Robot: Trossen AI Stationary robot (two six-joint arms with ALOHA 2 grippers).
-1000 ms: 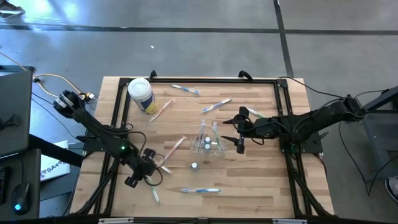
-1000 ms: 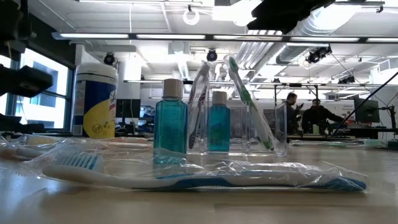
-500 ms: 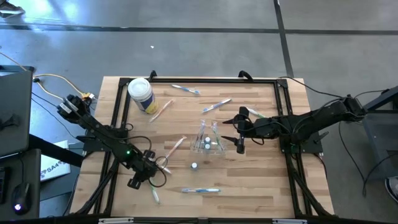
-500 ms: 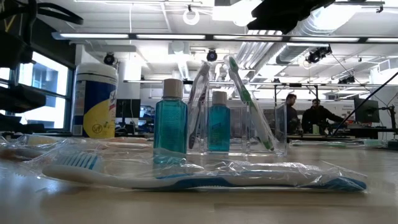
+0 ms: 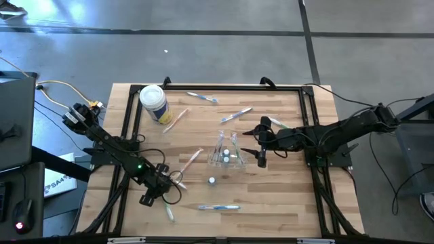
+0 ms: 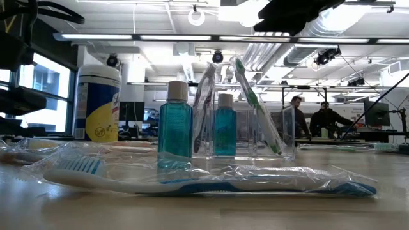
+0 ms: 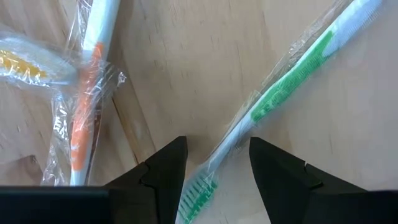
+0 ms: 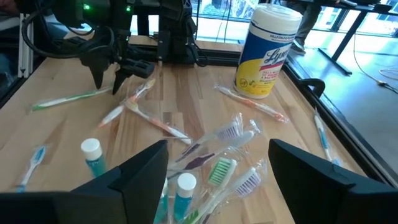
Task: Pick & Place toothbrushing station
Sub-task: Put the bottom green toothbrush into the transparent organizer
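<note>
Left gripper [image 7: 214, 168] spread over green toothbrush [image 7: 292, 81] — right gripper [image 8: 217, 180] spread beside cup [image 5: 228, 150].

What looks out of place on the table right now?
Wrapped toothbrushes lie scattered across the table instead of in the clear cup. One blue bottle stands outside the cup, and the wipes canister sits at a corner. The left gripper is open over a green toothbrush.

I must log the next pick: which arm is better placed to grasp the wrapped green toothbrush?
Left. The left gripper is open with the green toothbrush between its fingers. The right gripper hovers open beside the clear cup, far from it.
</note>
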